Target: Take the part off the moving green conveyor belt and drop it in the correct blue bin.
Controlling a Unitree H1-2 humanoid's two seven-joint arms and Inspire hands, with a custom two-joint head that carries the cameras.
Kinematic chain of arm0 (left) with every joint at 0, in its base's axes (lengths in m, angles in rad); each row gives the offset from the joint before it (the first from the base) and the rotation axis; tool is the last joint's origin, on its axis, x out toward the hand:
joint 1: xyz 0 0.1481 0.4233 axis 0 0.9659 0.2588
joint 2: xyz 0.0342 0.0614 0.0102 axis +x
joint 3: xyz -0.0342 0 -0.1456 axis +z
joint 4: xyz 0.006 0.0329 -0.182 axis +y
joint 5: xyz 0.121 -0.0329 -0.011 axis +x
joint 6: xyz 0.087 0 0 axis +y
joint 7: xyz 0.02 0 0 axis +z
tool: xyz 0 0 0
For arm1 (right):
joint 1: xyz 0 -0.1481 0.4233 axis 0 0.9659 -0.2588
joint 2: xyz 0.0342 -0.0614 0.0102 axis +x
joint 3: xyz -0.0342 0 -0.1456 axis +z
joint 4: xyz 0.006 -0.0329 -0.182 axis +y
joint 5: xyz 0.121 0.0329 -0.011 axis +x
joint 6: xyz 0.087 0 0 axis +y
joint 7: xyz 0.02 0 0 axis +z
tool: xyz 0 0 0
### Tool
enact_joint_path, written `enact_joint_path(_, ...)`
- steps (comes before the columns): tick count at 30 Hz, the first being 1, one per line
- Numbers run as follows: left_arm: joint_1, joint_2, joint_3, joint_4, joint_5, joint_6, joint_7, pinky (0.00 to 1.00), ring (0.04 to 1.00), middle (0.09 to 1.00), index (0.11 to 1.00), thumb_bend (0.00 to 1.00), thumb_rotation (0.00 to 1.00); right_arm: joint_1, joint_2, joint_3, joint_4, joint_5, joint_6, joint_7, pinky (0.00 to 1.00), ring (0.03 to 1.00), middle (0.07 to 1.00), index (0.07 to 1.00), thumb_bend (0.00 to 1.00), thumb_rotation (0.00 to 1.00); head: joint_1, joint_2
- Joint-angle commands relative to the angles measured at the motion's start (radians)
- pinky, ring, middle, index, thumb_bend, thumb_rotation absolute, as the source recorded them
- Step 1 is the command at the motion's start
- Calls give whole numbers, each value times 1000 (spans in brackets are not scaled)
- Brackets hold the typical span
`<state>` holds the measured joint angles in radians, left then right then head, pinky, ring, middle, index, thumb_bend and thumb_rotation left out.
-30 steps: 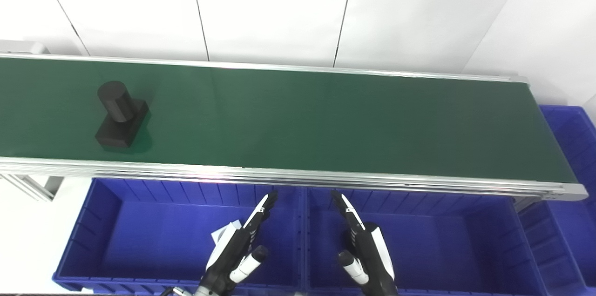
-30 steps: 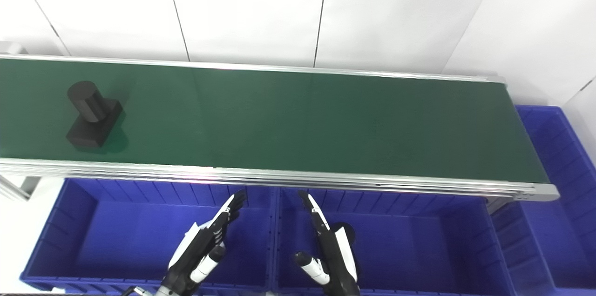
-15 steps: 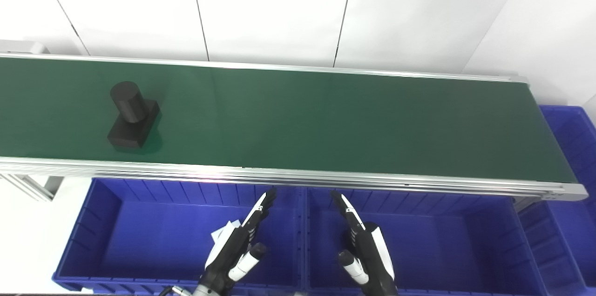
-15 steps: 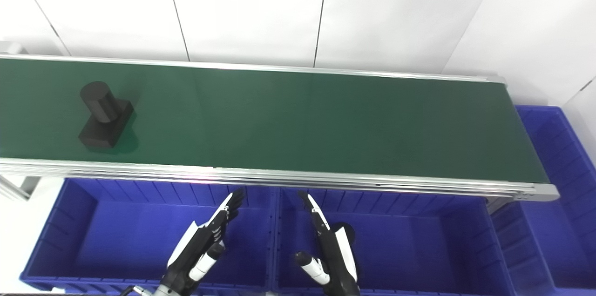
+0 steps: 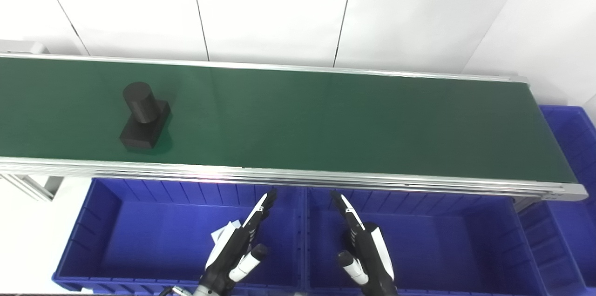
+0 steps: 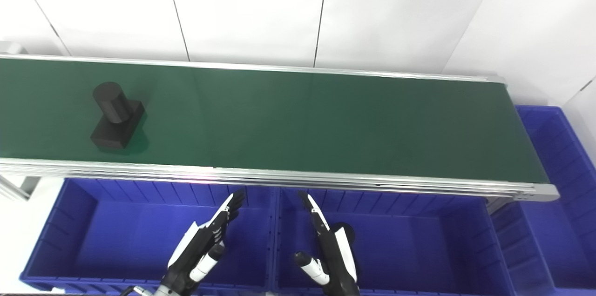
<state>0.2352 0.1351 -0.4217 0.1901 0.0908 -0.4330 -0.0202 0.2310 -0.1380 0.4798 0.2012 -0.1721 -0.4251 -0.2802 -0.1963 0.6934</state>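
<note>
A black part point(image 5: 143, 116), a short cylinder standing on a rectangular block, rides on the left stretch of the green conveyor belt point(image 5: 326, 119). Two blue bins sit side by side below the belt's near rail: the left bin point(image 5: 107, 240) and the right bin point(image 5: 447, 245). My left hand point(image 5: 237, 252) hovers over the left bin's right end, open, fingers straight and pointing at the belt. My right hand point(image 5: 365, 252) hovers over the right bin's left end, open likewise. Both hands hold nothing and are well to the right of the part.
A third blue bin point(image 5: 575, 156) stands past the belt's right end. Aluminium rails point(image 5: 298, 176) edge the belt. A white panelled wall point(image 5: 279, 7) rises behind it. A small white card point(image 5: 222, 234) lies in the left bin beside my left hand.
The black part has travelled rightward along the belt. Both hands have stayed almost still over the bins.
</note>
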Motion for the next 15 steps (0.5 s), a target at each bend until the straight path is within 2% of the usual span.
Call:
enact_joint_path(1, -9, 5, -4, -21, 2, -37, 10, 997, 1000, 1000, 991, 798, 1000, -5, 9, -1, -23, -2, -45, -6, 971, 961, 955, 944, 893, 999, 1, 1)
enact_joint_path(15, -7, 6, -1, -24, 2, -37, 6, 999, 1000, 1000, 992, 814, 1000, -4, 9, -2, -22, -6, -45, -4, 971, 956, 956, 946, 911, 1000, 0, -2)
